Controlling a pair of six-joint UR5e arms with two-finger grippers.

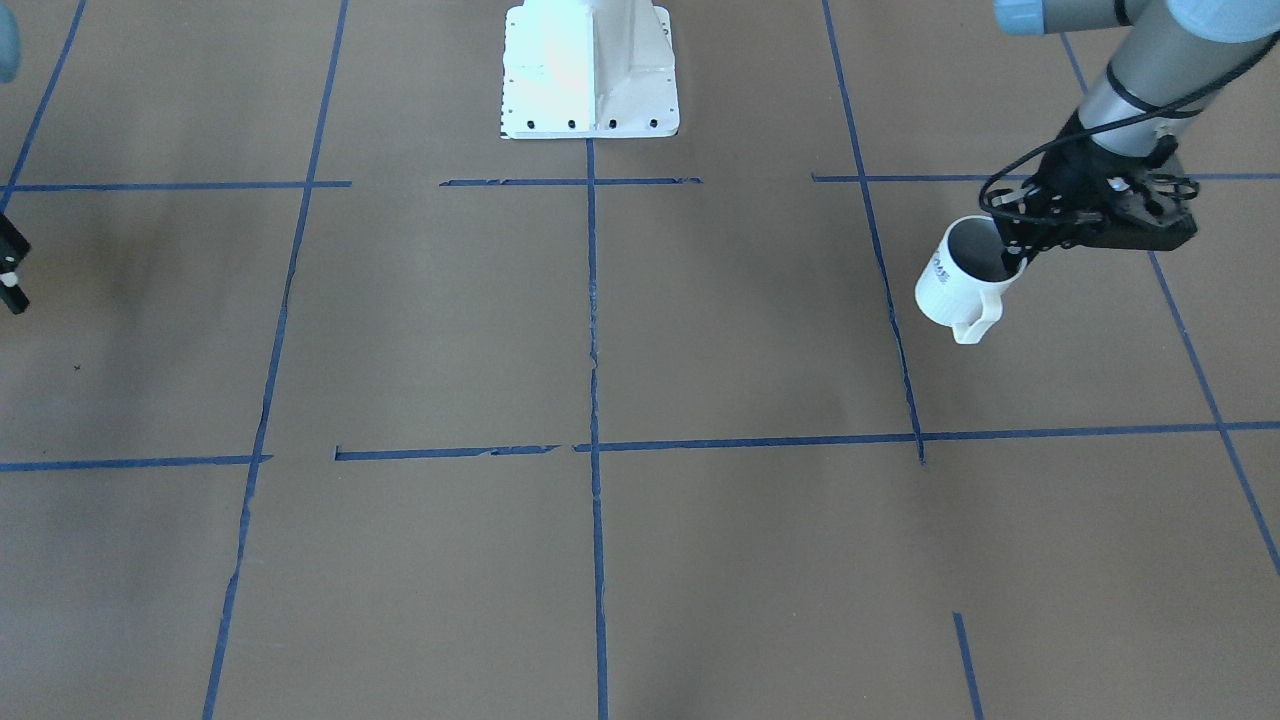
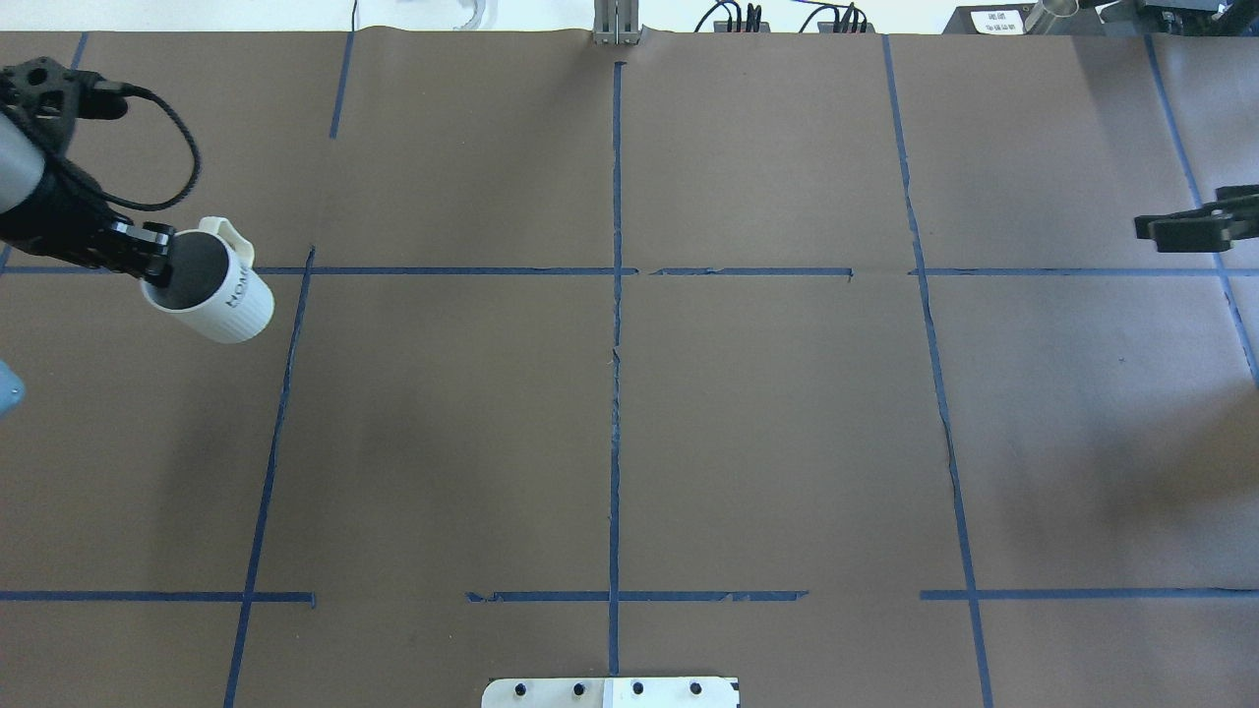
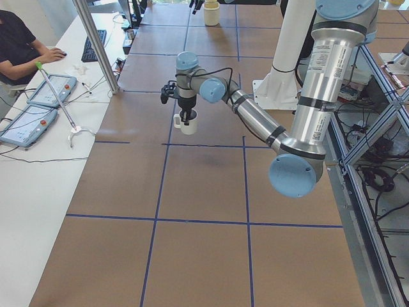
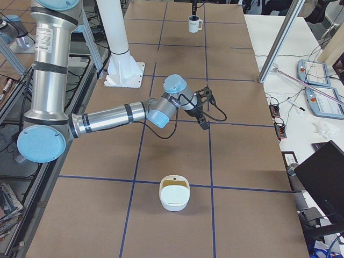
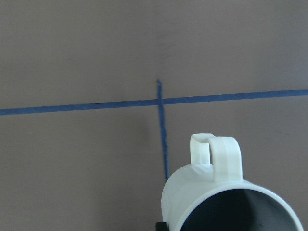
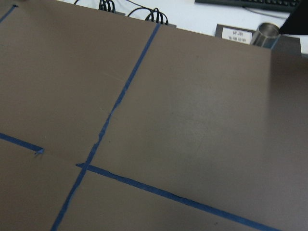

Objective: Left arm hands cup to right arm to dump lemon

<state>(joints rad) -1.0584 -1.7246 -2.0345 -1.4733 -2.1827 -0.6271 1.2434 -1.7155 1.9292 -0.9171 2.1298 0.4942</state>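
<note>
Brown bench [image 2: 767, 423] below; clamps left pincer [image 2: 157, 265] on white mug [image 2: 231, 300] rim; risks slip mid-handover via rim-only hold. Cannot tell right pincer [image 2: 1180, 228] state.

Left claw [image 2: 157, 267] clamped shut aloft; right claw [image 2: 1149, 229] hovers apart

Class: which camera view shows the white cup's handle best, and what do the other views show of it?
The left wrist view: the handle of the cup is large and sharp there. Front-facing and overhead show it small but whole; exterior left does too; exterior right shows it tiny; the right wrist view misses it.
</note>
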